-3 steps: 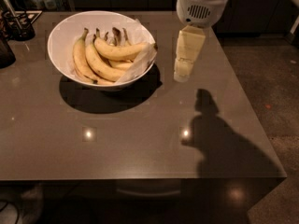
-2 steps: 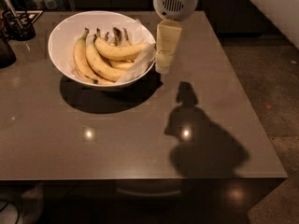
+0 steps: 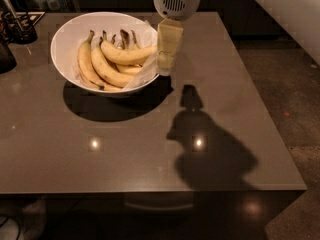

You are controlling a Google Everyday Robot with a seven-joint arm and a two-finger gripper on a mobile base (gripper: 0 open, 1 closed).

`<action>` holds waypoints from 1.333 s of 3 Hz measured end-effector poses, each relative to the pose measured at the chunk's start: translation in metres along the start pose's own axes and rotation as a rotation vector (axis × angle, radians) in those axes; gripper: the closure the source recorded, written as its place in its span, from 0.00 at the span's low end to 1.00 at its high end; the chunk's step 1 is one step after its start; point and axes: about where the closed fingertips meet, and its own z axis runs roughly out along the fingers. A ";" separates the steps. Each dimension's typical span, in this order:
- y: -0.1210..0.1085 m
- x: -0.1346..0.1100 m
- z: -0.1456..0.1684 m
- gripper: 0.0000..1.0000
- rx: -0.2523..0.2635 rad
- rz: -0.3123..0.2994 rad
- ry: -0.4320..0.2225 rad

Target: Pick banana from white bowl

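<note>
The white bowl [image 3: 64, 36] stands on the dark table at the back left and holds several yellow bananas. A plump, gently curved banana [image 3: 127, 55] lies across the top of the pile, its tip pointing right. A slimmer, long-stemmed banana [image 3: 84, 64] lies along the bowl's left side. Crumpled white paper [image 3: 142, 73] lines the right rim. My gripper [image 3: 167, 51] hangs from above at the bowl's right rim, just right of the plump banana's tip and beside the paper. It holds nothing that I can see.
A dark holder with utensils [image 3: 19, 28] and another dark object [image 3: 5, 56] stand at the table's far left. The gripper's shadow [image 3: 200, 139] falls on the table [image 3: 150, 154]. The table's right and front edges drop to the floor [image 3: 295, 109].
My gripper has moved left across the table from well right of the bowl to its right rim. The bowl and bananas have not moved.
</note>
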 end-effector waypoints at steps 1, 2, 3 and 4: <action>-0.007 -0.034 -0.001 0.00 0.022 -0.062 -0.018; -0.013 -0.063 0.002 0.10 0.031 -0.118 -0.025; -0.020 -0.082 0.008 0.23 0.025 -0.149 -0.027; -0.028 -0.095 0.023 0.32 -0.002 -0.158 -0.025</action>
